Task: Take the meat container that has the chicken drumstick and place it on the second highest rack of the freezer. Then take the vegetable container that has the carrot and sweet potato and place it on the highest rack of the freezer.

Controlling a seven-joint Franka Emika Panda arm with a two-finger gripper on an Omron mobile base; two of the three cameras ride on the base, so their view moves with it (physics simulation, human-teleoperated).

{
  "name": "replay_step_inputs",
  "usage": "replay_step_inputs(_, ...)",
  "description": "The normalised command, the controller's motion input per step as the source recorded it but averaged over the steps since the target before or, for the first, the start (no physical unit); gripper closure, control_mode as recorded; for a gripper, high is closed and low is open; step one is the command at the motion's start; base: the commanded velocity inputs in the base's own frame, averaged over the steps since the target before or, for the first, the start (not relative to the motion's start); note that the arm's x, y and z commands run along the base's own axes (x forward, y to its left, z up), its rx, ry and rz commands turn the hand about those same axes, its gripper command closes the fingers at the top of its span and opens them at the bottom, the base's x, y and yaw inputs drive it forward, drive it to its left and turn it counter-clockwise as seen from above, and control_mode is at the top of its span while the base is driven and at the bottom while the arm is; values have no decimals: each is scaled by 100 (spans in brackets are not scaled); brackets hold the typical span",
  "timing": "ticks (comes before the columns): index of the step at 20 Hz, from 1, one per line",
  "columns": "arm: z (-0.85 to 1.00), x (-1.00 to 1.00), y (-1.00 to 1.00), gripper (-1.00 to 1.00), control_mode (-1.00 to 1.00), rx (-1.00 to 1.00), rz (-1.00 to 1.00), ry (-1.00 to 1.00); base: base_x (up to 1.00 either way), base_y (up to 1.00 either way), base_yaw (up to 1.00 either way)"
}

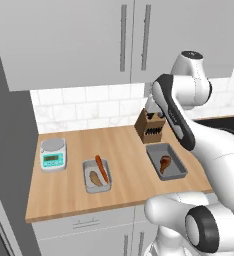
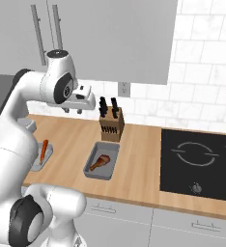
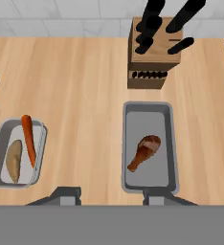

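Pincer fingertips at bottom of hand view, spread apart, pinching nothing, hovering above counter. Meat container just beyond right fingertip: grey rectangular metal tray, holds browned chicken drumstick. Vegetable container well left of meat container: same grey tray, holds orange carrot beside tan sweet potato. Wooden knife block, black handles, behind meat container. Counter light wood grain.

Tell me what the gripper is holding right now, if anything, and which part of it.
Nothing is held. The gripper hangs open above the counter, with the meat container and its drumstick lying untouched below it.
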Motion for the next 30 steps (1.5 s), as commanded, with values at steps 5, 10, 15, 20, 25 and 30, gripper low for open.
replay_step_inputs(5, 0, -36, -8, -100, -100, 0, -3, -2, 0, 0, 0)
replay_step_inputs(10, -1, -54, -60, -100, -100, 6, -17, 2, 0, 0, 0)
replay_step_inputs(15, -15, -16, -60, -100, -100, 9, -32, 5, 0, 0, 0)
replay_step_inputs(20, -18, 0, -39, -100, -100, 12, -47, 7, 0, 0, 0)
replay_step_inputs(25, -24, 1, -37, -100, -100, 11, -37, 2, 0, 0, 0)
replay_step_inputs(30, -15, -25, -14, -100, -100, 3, -12, 2, 0, 0, 0)
